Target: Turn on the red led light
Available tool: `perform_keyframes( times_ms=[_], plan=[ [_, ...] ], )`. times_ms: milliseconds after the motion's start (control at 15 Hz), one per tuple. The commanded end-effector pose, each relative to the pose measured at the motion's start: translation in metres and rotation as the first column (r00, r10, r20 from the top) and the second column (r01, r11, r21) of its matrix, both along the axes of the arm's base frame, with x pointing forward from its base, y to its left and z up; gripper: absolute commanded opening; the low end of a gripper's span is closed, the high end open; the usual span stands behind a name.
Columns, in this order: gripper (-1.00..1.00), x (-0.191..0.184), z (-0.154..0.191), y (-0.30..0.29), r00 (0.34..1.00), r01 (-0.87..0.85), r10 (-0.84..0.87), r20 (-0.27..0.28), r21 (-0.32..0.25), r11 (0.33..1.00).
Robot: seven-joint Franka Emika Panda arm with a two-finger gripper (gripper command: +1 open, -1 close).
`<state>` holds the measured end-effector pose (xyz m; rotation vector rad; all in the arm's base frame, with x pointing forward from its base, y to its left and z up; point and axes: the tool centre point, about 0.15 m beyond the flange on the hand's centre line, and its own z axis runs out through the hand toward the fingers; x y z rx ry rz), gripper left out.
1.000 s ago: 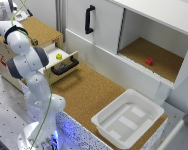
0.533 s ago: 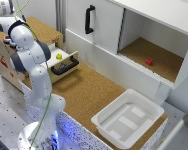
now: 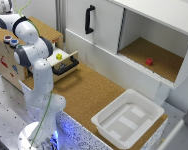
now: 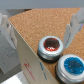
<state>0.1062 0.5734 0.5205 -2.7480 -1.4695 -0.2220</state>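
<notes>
jaws spread wide and empty — poised over the red led light (image 4: 50, 46), touching nothing.

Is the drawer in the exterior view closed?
No, the drawer stands pulled out, with a small yellow object visible inside it.

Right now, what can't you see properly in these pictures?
- Gripper: the exterior view's edge and the arm hide it.
- Red led light: tiny in the exterior view; lit or unlit is unclear.
- Blue led light: cut off by the wrist view's edge.
- Open drawer: arm covers part.
</notes>
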Motion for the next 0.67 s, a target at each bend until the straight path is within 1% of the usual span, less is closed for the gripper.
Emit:
perform_keyframes(
  times_ms=[0, 133, 200, 333, 400, 467, 600],
  plan=[
    [-1.0, 0.019, 0.002, 0.055, 0.999, 0.035, -0.039, -0.015, -0.216, 0.976],
    [-1.0, 0.027, -0.003, 0.057, 0.999, 0.02, -0.027, -0.026, -0.215, 0.977],
    [-1.0, 0.031, -0.004, 0.058, 0.999, 0.022, -0.029, -0.029, -0.204, 0.979],
    [-1.0, 0.039, -0.005, 0.065, 1.0, 0.011, -0.016, -0.023, -0.214, 0.977],
    [-1.0, 0.043, -0.007, 0.068, 1.0, -0.001, -0.004, -0.024, -0.209, 0.978],
    [-1.0, 0.045, -0.01, 0.071, 1.0, -0.005, -0.001, -0.026, -0.22, 0.976],
    [-1.0, 0.047, -0.02, 0.073, 0.999, -0.017, 0.009, -0.041, -0.208, 0.978]
  ],
)
